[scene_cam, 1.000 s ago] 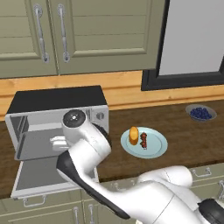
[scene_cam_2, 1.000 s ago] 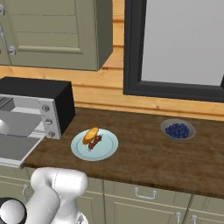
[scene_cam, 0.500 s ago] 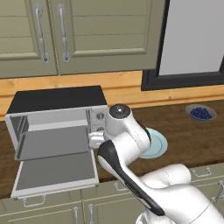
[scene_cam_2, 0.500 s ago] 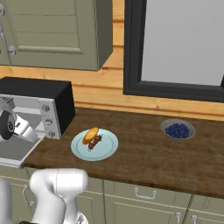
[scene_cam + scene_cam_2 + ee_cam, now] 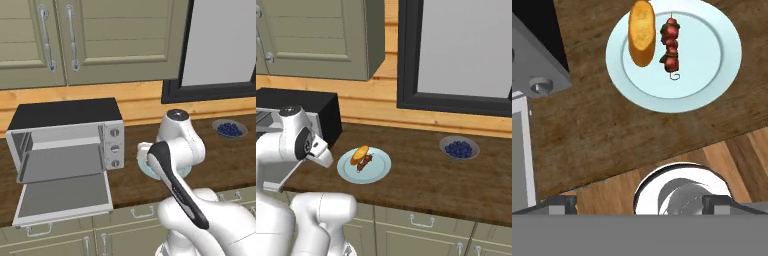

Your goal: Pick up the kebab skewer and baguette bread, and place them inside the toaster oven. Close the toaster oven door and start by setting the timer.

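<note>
The baguette bread (image 5: 641, 32) and the kebab skewer (image 5: 671, 45) lie side by side on a pale blue plate (image 5: 707, 50), apart from each other. My gripper (image 5: 639, 204) hangs above the counter's front edge, short of the plate, open and holding nothing. From the right base view, the baguette bread (image 5: 360, 154) and kebab skewer (image 5: 364, 162) rest on the plate (image 5: 378, 170), with my hand just to its left. The toaster oven (image 5: 65, 135) stands left of the plate, and the toaster oven door (image 5: 62, 197) is folded down flat.
A small bowl of blueberries (image 5: 458, 148) sits on the counter to the right of the plate. The oven's knob panel (image 5: 115, 147) faces the front, close to my arm. Wall cabinets (image 5: 75, 40) hang above the oven. A dark-framed window (image 5: 456, 50) is behind the counter.
My arm has swung right, from in front of the open oven over to the plate. The jaws have stayed open. The food has not moved.
</note>
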